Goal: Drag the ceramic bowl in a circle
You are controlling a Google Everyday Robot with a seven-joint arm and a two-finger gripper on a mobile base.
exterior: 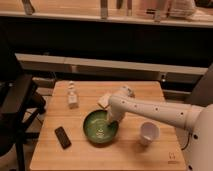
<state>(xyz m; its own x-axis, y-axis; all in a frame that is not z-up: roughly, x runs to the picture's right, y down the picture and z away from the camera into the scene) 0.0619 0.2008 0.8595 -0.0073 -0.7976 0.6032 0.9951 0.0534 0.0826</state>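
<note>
The ceramic bowl (99,128) is a wide, shallow, glossy green dish with pale rings inside. It sits on the wooden table (80,155), left of centre and toward the front. My white arm reaches in from the right. My gripper (111,119) points down into the bowl's upper right part, at or just inside the rim. The fingertips show below the arm's wrist.
A small white cup (149,133) stands right of the bowl. A black phone (62,137) lies at its left. A small clear bottle (72,97) stands at the back left. A pale flat item (105,100) lies behind the bowl. A black chair (15,107) stands left of the table.
</note>
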